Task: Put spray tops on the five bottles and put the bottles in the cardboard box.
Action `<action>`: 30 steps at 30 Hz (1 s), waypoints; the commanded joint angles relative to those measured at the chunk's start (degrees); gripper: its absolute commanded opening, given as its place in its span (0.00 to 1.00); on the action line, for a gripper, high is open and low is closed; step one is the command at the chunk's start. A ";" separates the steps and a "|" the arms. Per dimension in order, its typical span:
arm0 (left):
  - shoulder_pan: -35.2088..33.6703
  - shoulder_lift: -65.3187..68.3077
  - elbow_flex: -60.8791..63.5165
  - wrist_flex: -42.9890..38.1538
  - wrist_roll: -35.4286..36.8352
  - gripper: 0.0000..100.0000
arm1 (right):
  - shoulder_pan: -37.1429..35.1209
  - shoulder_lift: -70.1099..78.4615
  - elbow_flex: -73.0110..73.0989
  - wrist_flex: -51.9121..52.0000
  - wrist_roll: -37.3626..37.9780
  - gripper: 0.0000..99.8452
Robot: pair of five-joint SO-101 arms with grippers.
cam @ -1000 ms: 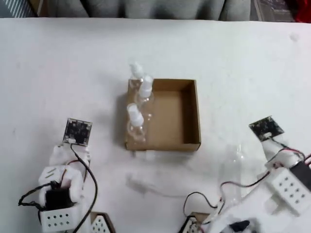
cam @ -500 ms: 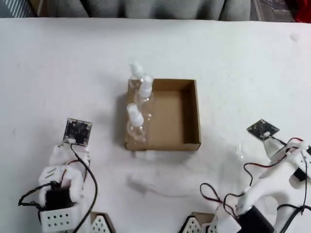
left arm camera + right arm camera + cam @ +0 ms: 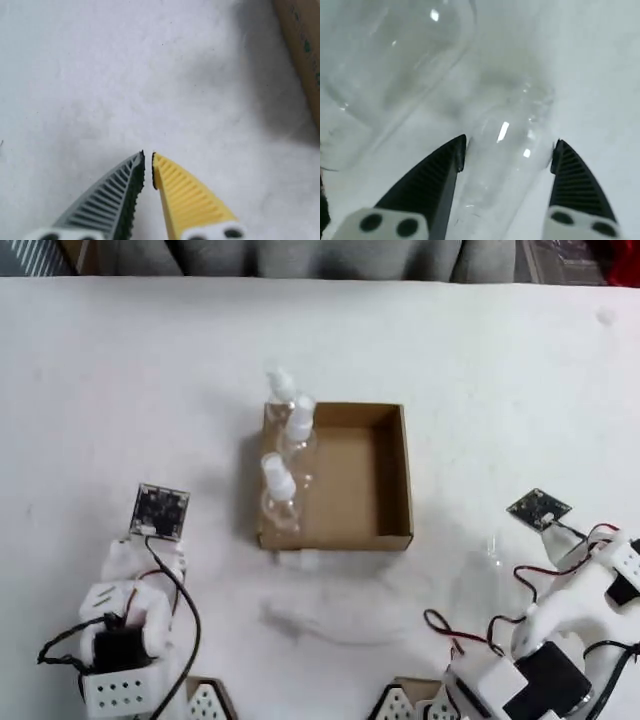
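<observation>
The cardboard box (image 3: 392, 480) sits mid-table. Two clear bottles with white spray tops (image 3: 299, 421) (image 3: 278, 484) stand along one inner wall, and a third (image 3: 281, 386) stands in the back left corner. My right gripper (image 3: 509, 150) holds a capless clear bottle (image 3: 506, 150) between its black fingers (image 3: 440, 175), both against the bottle's sides; from above that bottle (image 3: 491, 556) stands near the right arm's wrist (image 3: 540, 508). A second capless bottle (image 3: 395, 60) lies close beside it. My left gripper (image 3: 148, 159) is shut and holds nothing, low over bare table beside the box wall (image 3: 302, 45).
The left arm (image 3: 130, 610) is folded at the front left corner. The right arm (image 3: 560, 640) and its loose cables (image 3: 470, 635) fill the front right. A spray top with its thin tube lies in front of the box.
The right arm has swung its body round to the right and settled its wrist by the capless bottle. The left arm, the box and the capped bottles have not moved.
</observation>
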 commanded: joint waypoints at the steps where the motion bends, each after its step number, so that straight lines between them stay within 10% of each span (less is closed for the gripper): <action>1: -0.48 -0.40 0.00 0.53 -0.70 0.02 | 0.48 -0.13 -2.64 -1.01 2.64 0.23; 13: -0.40 -0.40 0.00 0.44 -0.70 0.02 | 1.19 -0.31 -2.73 -0.92 2.11 0.02; 22: 4.53 -0.40 0.00 0.09 -0.09 0.02 | -4.26 -4.09 -4.31 -0.57 -27.60 0.02; 30: 6.11 -0.40 -0.97 1.23 -0.09 0.02 | -10.07 -12.62 -4.48 9.80 -30.95 0.02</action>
